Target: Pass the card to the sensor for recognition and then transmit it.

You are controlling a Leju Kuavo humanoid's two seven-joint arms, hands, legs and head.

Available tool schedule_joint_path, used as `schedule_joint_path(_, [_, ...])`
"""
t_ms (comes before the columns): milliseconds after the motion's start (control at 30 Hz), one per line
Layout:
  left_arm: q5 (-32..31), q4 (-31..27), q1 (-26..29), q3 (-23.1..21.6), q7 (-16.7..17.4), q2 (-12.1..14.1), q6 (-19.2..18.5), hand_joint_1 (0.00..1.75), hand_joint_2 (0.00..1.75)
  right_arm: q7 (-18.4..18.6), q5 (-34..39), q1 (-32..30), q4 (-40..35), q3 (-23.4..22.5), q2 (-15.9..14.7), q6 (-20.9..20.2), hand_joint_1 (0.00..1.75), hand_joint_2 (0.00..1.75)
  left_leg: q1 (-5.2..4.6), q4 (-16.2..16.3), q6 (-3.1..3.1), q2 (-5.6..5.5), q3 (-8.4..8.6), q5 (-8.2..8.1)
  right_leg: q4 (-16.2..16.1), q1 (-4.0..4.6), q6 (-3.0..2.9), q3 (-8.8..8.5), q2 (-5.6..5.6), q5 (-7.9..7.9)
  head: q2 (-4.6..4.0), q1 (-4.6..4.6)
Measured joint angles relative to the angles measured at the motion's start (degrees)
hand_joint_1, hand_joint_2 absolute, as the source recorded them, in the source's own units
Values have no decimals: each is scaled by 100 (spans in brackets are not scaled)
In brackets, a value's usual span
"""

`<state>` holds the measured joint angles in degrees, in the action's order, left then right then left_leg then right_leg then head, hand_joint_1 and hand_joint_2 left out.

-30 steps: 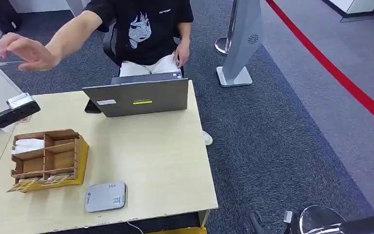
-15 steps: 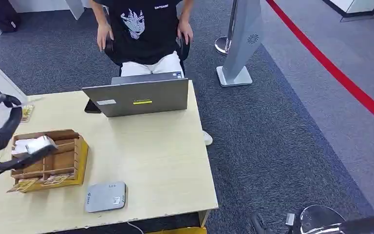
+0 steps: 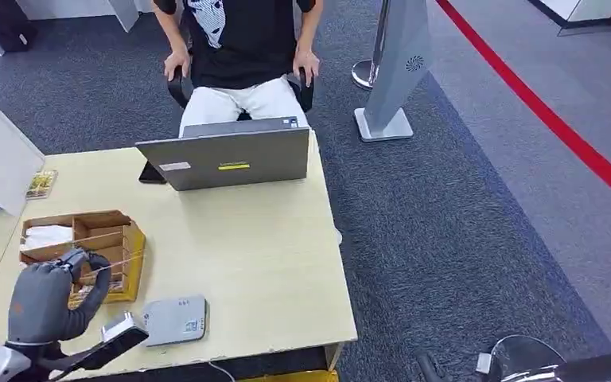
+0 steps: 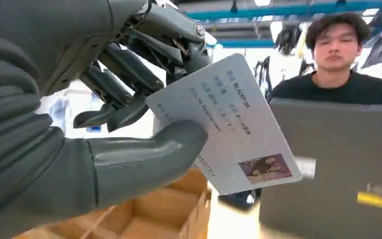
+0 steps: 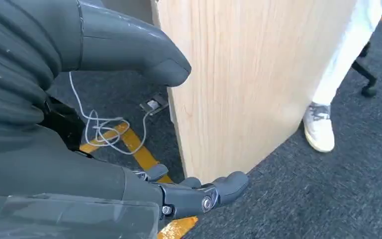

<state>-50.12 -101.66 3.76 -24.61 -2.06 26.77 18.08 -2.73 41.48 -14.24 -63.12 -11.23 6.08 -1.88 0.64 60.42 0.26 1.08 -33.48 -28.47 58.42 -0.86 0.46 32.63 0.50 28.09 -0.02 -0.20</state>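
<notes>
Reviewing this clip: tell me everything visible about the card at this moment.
The card is a thin, pale, plastic-looking ID card with rows of small dark print and a small photo near one corner. The left robot hand pinches it between the thick grey thumb and darker fingers, tilted in the air. In the head view it sits over the right part of the wooden box, not yet beside the grey sensor.

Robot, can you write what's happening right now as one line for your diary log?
left hand: holds card | card: over wooden box, short of grey sensor | right hand: hangs open near table side | person: seated behind laptop
</notes>
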Motion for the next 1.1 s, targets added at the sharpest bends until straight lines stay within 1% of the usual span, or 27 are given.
schedule_joint_path(133, [183, 323, 195, -4, 195, -245, -136, 175, 175, 63, -37, 4, -41, -28, 2, -17, 0, 175, 0, 0, 0, 0, 1, 0, 0, 0, 0, 0, -1, 0, 0, -2])
schedule_joint_path(200, [271, 490, 243, -24, 210, -354, -193, 175, 175, 77, -68, 8, -52, -35, 2, -20, 0, 175, 0, 0, 0, -1, 1, 1, 0, 0, 0, -1, 0, -1, 0, 0])
schedule_joint_path(367, [424, 992, 230, -120, 295, -607, -330, 175, 175, 103, -83, 31, -52, -33, 0, -17, 0, 175, 0, 0, 0, -2, 1, 1, 0, 0, 1, -2, 0, -2, 0, 0])
schedule_joint_path(567, [439, 1476, 144, -387, 326, -828, -477, 175, 175, 92, -9, 79, -52, -9, 0, 2, 0, 175, 0, 0, 0, -2, 1, 1, 0, 0, 2, -1, 0, -2, 0, 0])
schedule_joint_path(667, [442, 1578, 98, -465, 328, -885, -490, 175, 175, 92, 15, 86, -52, 2, 0, 7, 0, 175, 0, 0, 0, -3, 0, 1, 0, 0, 2, -2, 1, -2, 0, 0])
schedule_joint_path(733, [437, 1624, 61, -505, 387, -911, -531, 175, 175, 81, 39, 88, -50, 20, 0, 9, 0, 175, 0, 0, 0, -4, 1, 1, 0, 0, 2, -3, 3, -2, 0, -2])
schedule_joint_path(867, [225, 1668, 21, -647, 442, -951, -523, 175, 175, 57, 74, 87, -52, 61, -7, 31, 0, 175, 0, 0, 0, -3, 2, 1, 1, 1, 2, -3, 2, -2, 0, -2])
schedule_joint_path(933, [175, 1668, -13, -671, 345, -946, -429, 175, 175, 33, 129, 87, -52, 85, -11, 61, 0, 175, 1, 0, 0, -3, 3, 2, 1, 1, 2, -2, 2, -3, -2, 0])
schedule_joint_path(1000, [140, 1618, -68, -671, 179, -935, -209, 175, 175, 2, 144, 74, -52, 116, -18, 94, 0, 175, 1, 0, 3, -3, 3, 7, 2, 1, 2, 1, 2, -5, -2, -2])
schedule_joint_path(1100, [146, 1277, -270, -623, 44, -883, -13, 175, 175, -43, 164, 47, -65, 146, -24, 114, 0, 175, 1, 0, 6, -8, -1, 9, 2, 2, 4, -2, 10, -6, 0, 0])
